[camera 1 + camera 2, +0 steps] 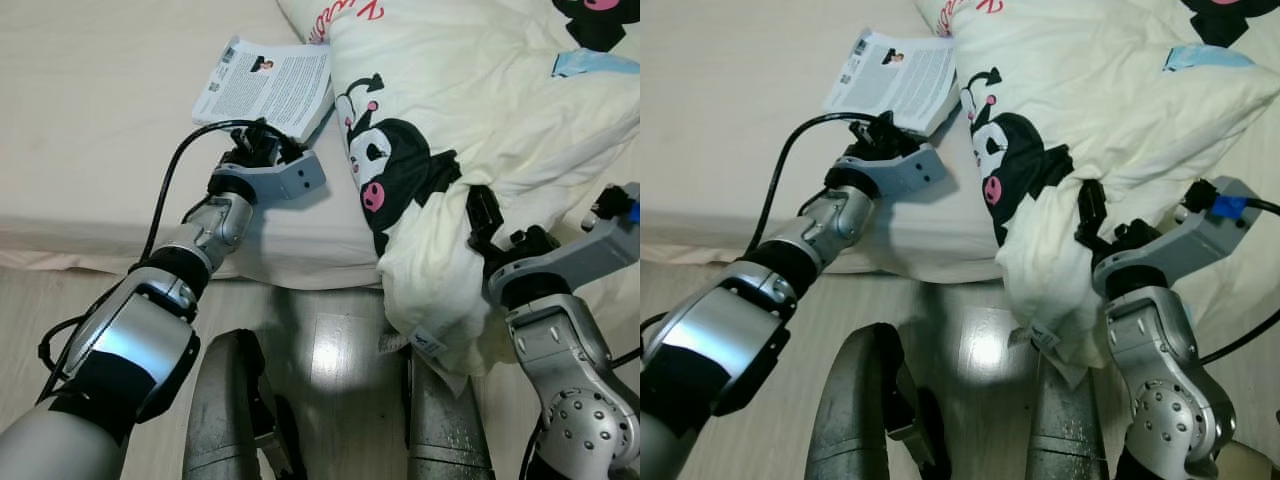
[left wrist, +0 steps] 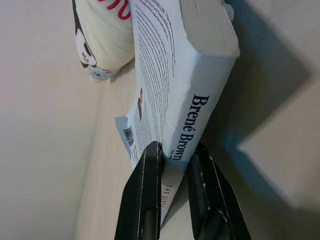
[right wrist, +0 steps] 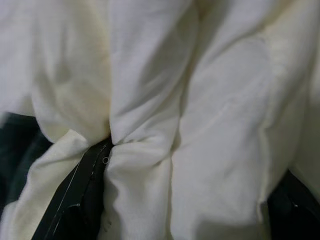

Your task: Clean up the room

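A white paperback book (image 1: 270, 87) lies on the bed, back cover up, its far side tucked against the comforter. My left gripper (image 1: 262, 138) is shut on the book's near spine corner (image 2: 175, 150), one black finger (image 2: 145, 195) on each side of it. A cream comforter (image 1: 480, 130) printed with a black-and-pink cartoon character is bunched on the bed's right half and hangs over the edge. My right gripper (image 1: 482, 222) is buried in its folds, with the cloth (image 3: 165, 130) loose between its open fingers (image 3: 80, 185).
The bed's cream sheet (image 1: 90, 120) stretches left of the book. Wooden floor (image 1: 330, 350) lies below the mattress edge, with my two legs (image 1: 230, 420) standing on it. A light blue patch (image 1: 590, 62) sits on the comforter at the far right.
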Robot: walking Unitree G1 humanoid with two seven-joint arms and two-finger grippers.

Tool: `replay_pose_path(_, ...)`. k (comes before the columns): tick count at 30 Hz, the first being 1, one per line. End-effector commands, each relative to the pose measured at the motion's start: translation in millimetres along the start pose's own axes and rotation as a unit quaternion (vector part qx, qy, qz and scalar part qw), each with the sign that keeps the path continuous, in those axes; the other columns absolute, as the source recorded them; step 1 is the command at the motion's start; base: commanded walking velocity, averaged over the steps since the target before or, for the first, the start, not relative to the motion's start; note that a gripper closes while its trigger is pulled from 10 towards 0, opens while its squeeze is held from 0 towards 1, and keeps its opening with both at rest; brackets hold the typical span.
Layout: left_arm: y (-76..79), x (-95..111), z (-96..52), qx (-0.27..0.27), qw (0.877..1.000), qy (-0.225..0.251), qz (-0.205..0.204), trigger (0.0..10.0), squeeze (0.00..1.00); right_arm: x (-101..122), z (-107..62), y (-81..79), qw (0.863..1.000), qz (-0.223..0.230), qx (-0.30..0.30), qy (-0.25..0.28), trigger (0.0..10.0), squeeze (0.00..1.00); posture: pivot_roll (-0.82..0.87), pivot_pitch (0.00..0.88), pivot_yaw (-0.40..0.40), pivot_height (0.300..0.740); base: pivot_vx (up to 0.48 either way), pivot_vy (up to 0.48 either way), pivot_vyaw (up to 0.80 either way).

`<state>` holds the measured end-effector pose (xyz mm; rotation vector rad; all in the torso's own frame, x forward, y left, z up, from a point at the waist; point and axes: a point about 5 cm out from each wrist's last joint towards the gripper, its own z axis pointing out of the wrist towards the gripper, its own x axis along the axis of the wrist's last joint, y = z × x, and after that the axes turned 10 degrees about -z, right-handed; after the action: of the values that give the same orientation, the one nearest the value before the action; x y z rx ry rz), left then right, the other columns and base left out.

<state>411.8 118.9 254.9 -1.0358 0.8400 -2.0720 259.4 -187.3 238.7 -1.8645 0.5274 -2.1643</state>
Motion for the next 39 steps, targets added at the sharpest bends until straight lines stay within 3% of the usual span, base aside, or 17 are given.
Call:
replay_pose_path(1,-5.2,-29,-14.4,0.006,0.998,-0.061,-0.008,0.0,0.0,-16,-2.2,6.5,0.999,0.005,-0.014,-0.036,10.0,0.0,-0.15,0.656,0.221,0.5,0.0,0.0,0.0)
replay_pose_path(6,-48.1,-43,-7.7,0.096,0.989,-0.089,-0.065,0.0,0.0,-32,3.1,4.0,0.998,0.03,0.018,-0.057,10.0,0.0,-0.13,0.566,0.21,0.5,0.0,0.0,0.0)
replay_pose_path(10,-107.0,-54,-3.9,0.203,0.969,-0.098,-0.102,0.0,0.0,-43,15.3,-0.1,0.996,0.039,0.059,-0.061,10.0,0.0,-0.11,0.467,0.2,0.5,0.0,0.0,0.0)
replay_pose_path(11,-107.0,-54,-3.9,0.203,0.969,-0.098,-0.102,0.0,0.0,-43,15.3,-0.1,0.996,0.039,0.059,-0.061,10.0,0.0,-0.11,0.467,0.2,0.5,0.0,0.0,0.0)
replay_pose_path(13,-154.6,-64,-11.4,0.266,0.956,-0.084,-0.087,0.0,0.0,-50,28.0,-3.7,0.995,0.011,0.072,-0.075,10.0,0.0,-0.08,0.371,0.18,0.5,0.0,0.0,0.0)
replay_pose_path(16,-154.6,-64,-11.4,0.266,0.956,-0.084,-0.087,0.0,0.0,-50,28.0,-3.7,0.995,0.011,0.072,-0.075,10.0,0.0,-0.08,0.371,0.18,0.5,0.0,0.0,0.0)
replay_pose_path(17,-168.4,-69,-16.8,0.285,0.95,-0.086,-0.089,0.0,0.0,-53,34.3,-5.5,0.994,-0.002,0.078,-0.083,4.5,0.0,-0.08,0.327,0.166,0.5,0.0,0.0,0.0)
replay_pose_path(18,-168.4,-69,-16.8,0.285,0.95,-0.086,-0.089,0.0,0.0,-53,34.3,-5.5,0.994,-0.002,0.078,-0.083,4.5,0.0,-0.08,0.327,0.166,0.5,0.0,0.0,0.0)
replay_pose_path(19,-183.6,-74,-24.3,0.309,0.943,-0.082,-0.089,0.0,0.0,-55,41.7,-9.5,0.992,-0.009,0.093,-0.088,0.0,0.0,-0.06,0.275,0.141,0.5,0.0,0.0,0.0)
replay_pose_path(22,-201.4,-76,-36.9,0.343,0.933,-0.065,-0.09,0.0,0.0,-58,54.3,-23.6,0.984,-0.027,0.146,-0.097,0.0,0.0,-0.05,0.212,0.103,0.5,0.0,0.0,0.0)
replay_pose_path(25,-199.7,-73,-47.5,0.365,0.924,-0.048,-0.102,0.0,0.0,-61,56.1,-59.4,0.956,-0.048,0.269,-0.103,0.0,0.0,-0.05,0.157,0.059,0.5,0.0,0.0,0.0)
replay_pose_path(26,-199.7,-73,-47.5,0.365,0.924,-0.048,-0.102,0.0,0.0,-61,56.1,-59.4,0.956,-0.048,0.269,-0.103,0.0,0.0,-0.05,0.157,0.059,0.5,0.0,0.0,0.0)
replay_pose_path(28,-188.9,-70,-55.0,0.368,0.92,-0.044,-0.124,0.0,0.0,-69,47.2,-82.6,0.923,-0.083,0.358,-0.113,0.0,0.0,-0.04,0.129,0.034,0.5,0.0,0.0,0.0)
replay_pose_path(29,-188.9,-70,-55.0,0.368,0.92,-0.044,-0.124,0.0,0.0,-69,47.2,-82.6,0.923,-0.083,0.358,-0.113,0.0,0.0,-0.04,0.129,0.034,0.5,0.0,0.0,0.0)
replay_pose_path(31,-171.7,-69,-56.4,0.363,0.919,-0.051,-0.145,0.0,0.0,-77,44.4,-91.6,0.895,-0.117,0.414,-0.119,0.0,0.0,-0.04,0.104,0.019,0.5,0.0,0.0,0.0)
replay_pose_path(34,-137.8,-60,-62.2,0.34,0.92,-0.053,-0.188,0.0,0.0,-83,29.0,-110.5,0.832,-0.157,0.517,-0.124,0.0,0.0,-0.04,0.07,-0.005,0.5,0.0,0.0,0.0)
replay_pose_path(39,-120.1,-53,-63.7,0.325,0.92,-0.052,-0.213,0.0,0.0,-89,28.5,-111.2,0.805,-0.194,0.544,-0.137,0.0,0.0,-0.03,0.051,-0.021,0.5,0.0,0.0,0.0)
